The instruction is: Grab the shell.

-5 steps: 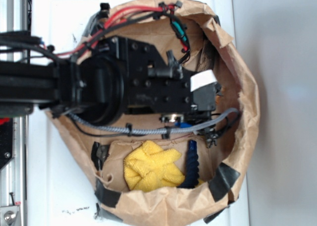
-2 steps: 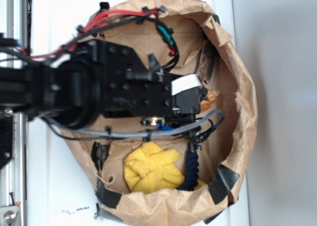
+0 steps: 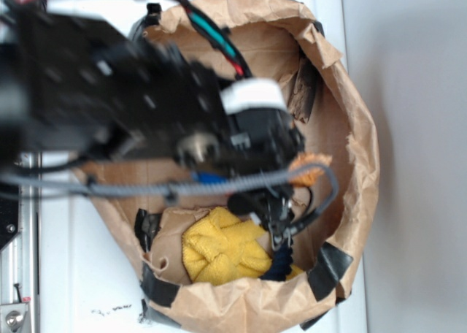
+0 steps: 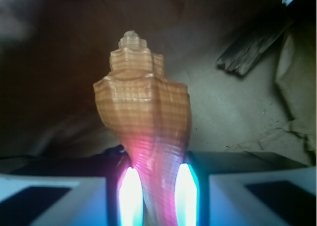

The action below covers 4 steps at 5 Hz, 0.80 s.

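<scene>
Between the two lit fingers the pincer is clamping the shell by its narrow tapered end, pads touching both sides. Knobbly wide end is pointing away from the pincer, clear of the paper behind it. From the exterior view the pincer is sitting inside the brown paper bag, with the shell sticking out just past its tip. Beside the pincer, across the grey cable, the yellow cloth is lying on the bag floor, the dark blue twisted piece touching its edge. Bag is resting on the white surface.
</scene>
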Motion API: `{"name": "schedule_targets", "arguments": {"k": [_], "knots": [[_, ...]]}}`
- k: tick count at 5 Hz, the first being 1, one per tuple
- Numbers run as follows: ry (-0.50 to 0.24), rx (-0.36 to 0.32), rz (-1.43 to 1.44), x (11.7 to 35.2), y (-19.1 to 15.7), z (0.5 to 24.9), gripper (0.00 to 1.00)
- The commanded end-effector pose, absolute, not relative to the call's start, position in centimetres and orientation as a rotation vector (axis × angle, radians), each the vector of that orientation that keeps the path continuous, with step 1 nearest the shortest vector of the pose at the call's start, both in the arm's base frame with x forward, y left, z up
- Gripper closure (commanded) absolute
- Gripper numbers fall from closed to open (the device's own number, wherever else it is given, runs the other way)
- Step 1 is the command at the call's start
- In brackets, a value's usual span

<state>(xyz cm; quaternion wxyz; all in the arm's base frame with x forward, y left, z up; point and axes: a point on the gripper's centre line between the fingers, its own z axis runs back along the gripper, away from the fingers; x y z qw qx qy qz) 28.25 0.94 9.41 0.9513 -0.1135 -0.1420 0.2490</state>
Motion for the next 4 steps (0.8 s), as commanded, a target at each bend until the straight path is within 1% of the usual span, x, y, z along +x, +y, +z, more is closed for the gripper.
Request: {"name": "schedule_targets", "arguments": {"k": [1,2,3,4], "knots": [[-0.267,-0.099,0.472,28.2,1.5,15.0,1.00],[-0.172,-0.067,0.449,27.5,2.1,17.0,1.00],[-0.109,-0.057,0.416,26.4,3.0,18.1,1.00],[-0.125,-0.088,0.383,25.2,3.3,19.1,1.00]]}}
